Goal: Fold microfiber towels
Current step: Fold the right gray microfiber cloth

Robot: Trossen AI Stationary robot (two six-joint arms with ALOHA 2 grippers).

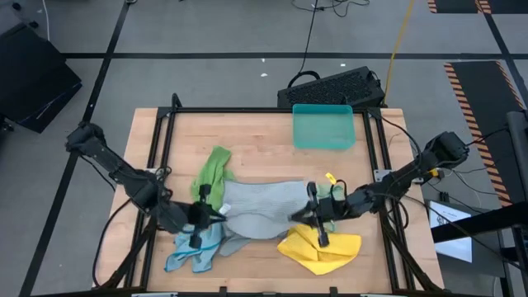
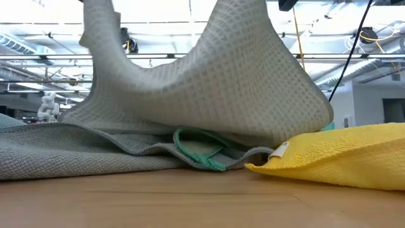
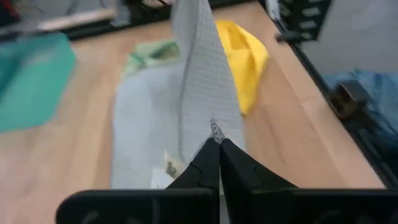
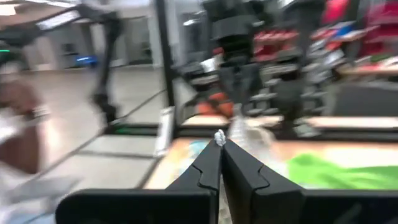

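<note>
I have both grippers, left [image 3: 217,138] and right [image 4: 219,142], clamped on the grey towel [image 1: 264,206] corners (lifted between them), ready to fold.

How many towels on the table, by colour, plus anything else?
Grey towel: 1
Bright green towel: 1
Light blue towel: 1
Yellow towel: 1
Pale mint-green towel: 1
Teal tray: 1
Total: 6

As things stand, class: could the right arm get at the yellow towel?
Probably not yet: the right gripper is shut on the grey towel. The yellow towel lies uncovered just beside it, so letting go comes first.
</note>
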